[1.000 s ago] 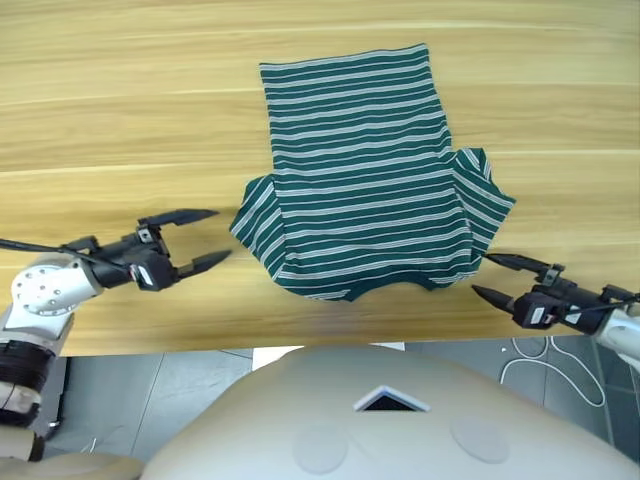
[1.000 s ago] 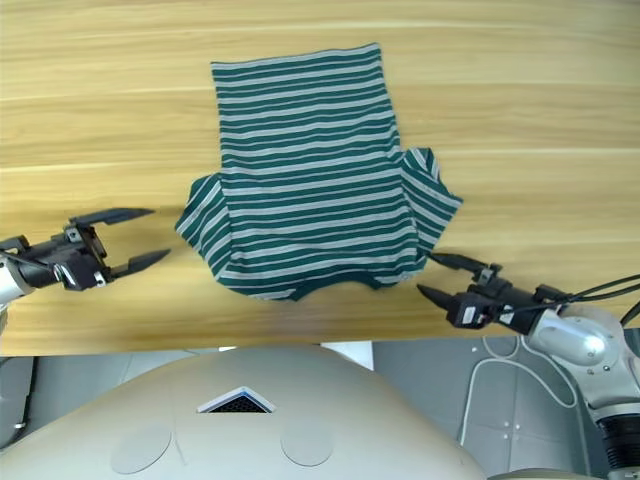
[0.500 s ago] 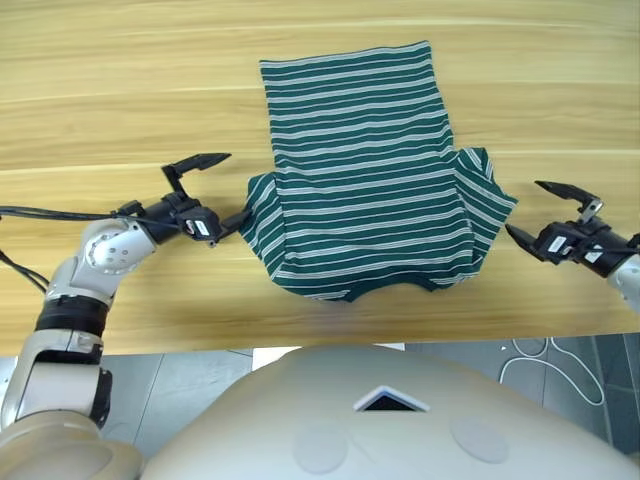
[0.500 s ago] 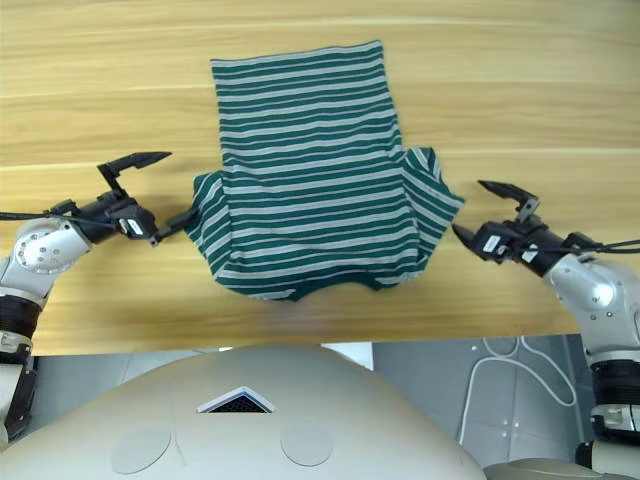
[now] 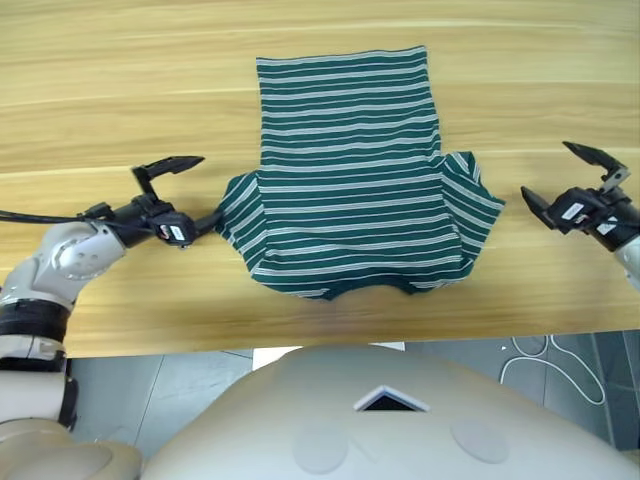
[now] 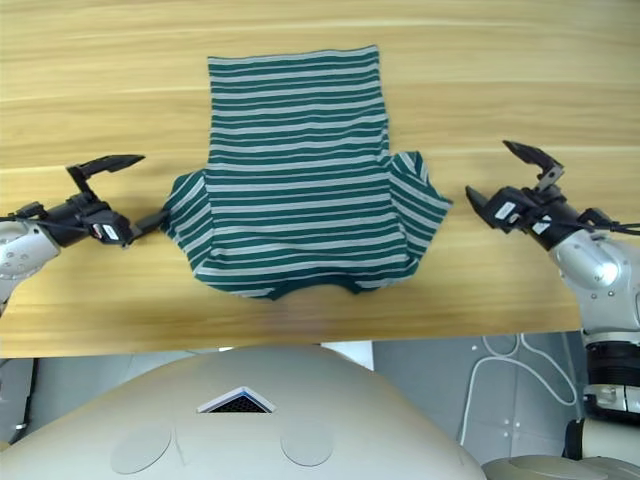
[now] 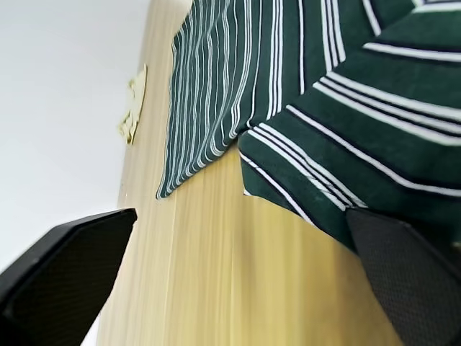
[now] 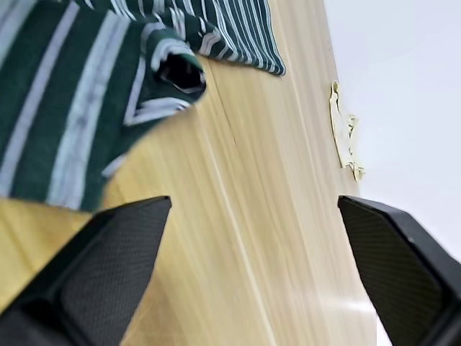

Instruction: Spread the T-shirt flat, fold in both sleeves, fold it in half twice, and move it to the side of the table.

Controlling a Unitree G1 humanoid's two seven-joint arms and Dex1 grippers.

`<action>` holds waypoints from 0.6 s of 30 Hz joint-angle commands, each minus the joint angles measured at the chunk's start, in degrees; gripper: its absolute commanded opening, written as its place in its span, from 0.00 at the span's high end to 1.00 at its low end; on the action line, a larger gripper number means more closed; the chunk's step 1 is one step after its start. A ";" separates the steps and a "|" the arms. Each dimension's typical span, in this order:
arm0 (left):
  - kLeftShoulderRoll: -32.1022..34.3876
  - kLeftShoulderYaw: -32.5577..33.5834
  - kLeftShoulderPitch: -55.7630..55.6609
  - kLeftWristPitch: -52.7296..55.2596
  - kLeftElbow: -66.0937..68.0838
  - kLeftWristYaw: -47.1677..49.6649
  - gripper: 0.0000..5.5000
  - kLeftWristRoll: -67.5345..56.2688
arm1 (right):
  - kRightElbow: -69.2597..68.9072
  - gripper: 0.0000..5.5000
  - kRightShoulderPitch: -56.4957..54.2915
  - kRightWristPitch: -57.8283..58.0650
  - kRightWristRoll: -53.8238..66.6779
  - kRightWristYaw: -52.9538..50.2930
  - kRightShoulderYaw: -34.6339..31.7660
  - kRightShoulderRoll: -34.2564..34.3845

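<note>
Lying on the wooden table [image 5: 120,80], close to the robot's edge, the green and white striped T-shirt [image 5: 350,170] has its straight hem pointing away from the robot and its collar end nearest it. The body looks mostly smooth, and both sleeves stick out from the sides, the left one mostly flat and the right one creased. The left gripper [image 5: 208,188] sits low over the table just beside the left sleeve [image 5: 240,200], with its two fingers [image 7: 65,267] spread wide. The tip of the nearer one is right at the sleeve's edge, touching it or all but touching, and the other is held up clear of the cloth, so nothing is pinched. On the other side the right gripper [image 5: 546,170] hangs near the right sleeve [image 5: 475,195] but apart from it, with bare wood between them. Its fingers [image 8: 108,252] are likewise spread and hold nothing. A small pale scrap [image 8: 346,133] sits at the table's far edge, and a white cable [image 5: 540,360] lies looped on the grey floor below the right arm.
</note>
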 commanded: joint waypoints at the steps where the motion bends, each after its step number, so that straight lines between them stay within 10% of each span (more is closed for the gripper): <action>1: 1.12 0.48 0.20 1.53 0.93 0.04 0.02 1.18 | -0.03 0.22 -1.08 0.50 -0.26 0.16 0.79 0.64; 18: 0.85 3.71 -1.03 0.15 -1.02 -0.38 0.02 -6.95 | 0.27 0.22 -1.57 0.14 0.27 0.56 3.29 1.91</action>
